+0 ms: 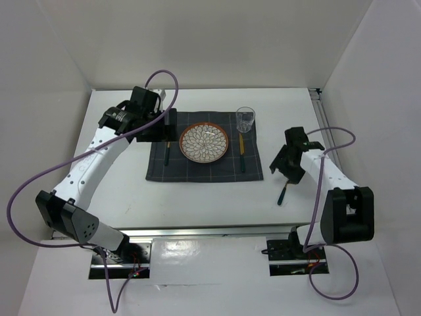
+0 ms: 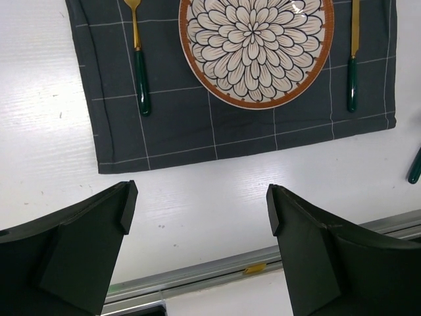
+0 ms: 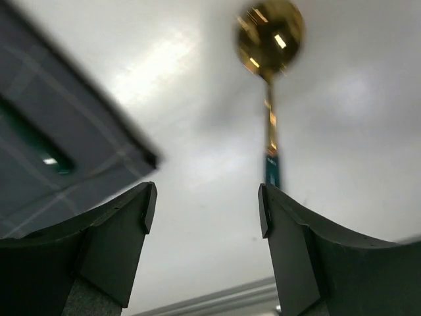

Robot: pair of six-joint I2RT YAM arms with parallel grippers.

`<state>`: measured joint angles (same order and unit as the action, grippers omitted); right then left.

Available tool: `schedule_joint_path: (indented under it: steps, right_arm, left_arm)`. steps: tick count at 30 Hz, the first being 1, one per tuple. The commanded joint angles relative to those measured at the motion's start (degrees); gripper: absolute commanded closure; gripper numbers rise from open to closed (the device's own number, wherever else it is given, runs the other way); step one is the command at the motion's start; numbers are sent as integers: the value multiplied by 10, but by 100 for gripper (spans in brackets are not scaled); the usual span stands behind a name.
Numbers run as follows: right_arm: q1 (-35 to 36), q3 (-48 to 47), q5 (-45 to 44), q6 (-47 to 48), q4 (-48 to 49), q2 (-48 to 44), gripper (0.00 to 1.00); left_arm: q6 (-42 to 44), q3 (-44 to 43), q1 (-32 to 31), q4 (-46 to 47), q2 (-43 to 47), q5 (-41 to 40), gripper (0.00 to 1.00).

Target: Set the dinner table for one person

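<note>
Overhead, the dinner table (image 1: 197, 204) takes up the middle of the view. It is a white top with a silver rail (image 1: 197, 232) along its near edge and another up its right side.

A dark grey checked placemat (image 1: 204, 155) lies at its middle. On the mat are a flower-patterned plate (image 1: 204, 142), a green-handled fork (image 2: 137, 59) left of the plate, a gold-bladed knife (image 2: 354, 59) to its right, and a clear glass (image 1: 245, 118) at the far right corner.

The left gripper (image 2: 200, 197) hangs over the mat's far left part, fingers spread wide with nothing between them. From above, its body hides the fork's upper end.

The right gripper (image 3: 207, 197) sits low over bare table just right of the mat, fingers released and empty. A gold spoon (image 3: 270, 33) lies there on the table. The right wrist view is blurred, and the right finger cuts off the end of the spoon's green handle — from above only that handle shows, the bowl hidden under the gripper.
</note>
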<state>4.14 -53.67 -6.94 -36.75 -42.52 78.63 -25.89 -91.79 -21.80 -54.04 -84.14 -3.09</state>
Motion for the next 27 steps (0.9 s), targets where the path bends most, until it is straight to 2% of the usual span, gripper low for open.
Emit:
schedule_joint_path:
  steps: [1,6,11,17,21,22,25,26,27]
  right_arm:
    - [-8,39,4,-70,-53,-8,25]
    - [-8,50,31,-99,-59,18,25]
    - [-8,72,-15,-139,-72,30,25]
    - [-8,103,-1,-144,-38,35,25]
    - [-13,115,-1,-144,-5,59,39]
    - [-13,115,-6,-139,-5,67,49]
    - [-5,96,-13,-126,1,67,66]
    - [0,80,-25,-120,1,58,78]
    - [15,70,-51,-120,-5,46,82]
  left_arm:
    - [-7,1,-3,7,5,-3,1]
    - [-7,1,-3,7,-1,-3,1]
    - [-7,1,-3,7,-1,-9,1]
    - [-7,6,-3,7,-1,-9,1]
    - [-7,12,-3,12,-1,-15,1]
    - [-7,12,-3,12,5,-20,1]
    - [-7,5,-3,7,6,-25,1]
    - [-7,-2,-3,7,6,-25,1]
    - [-7,-2,-3,7,6,-25,1]
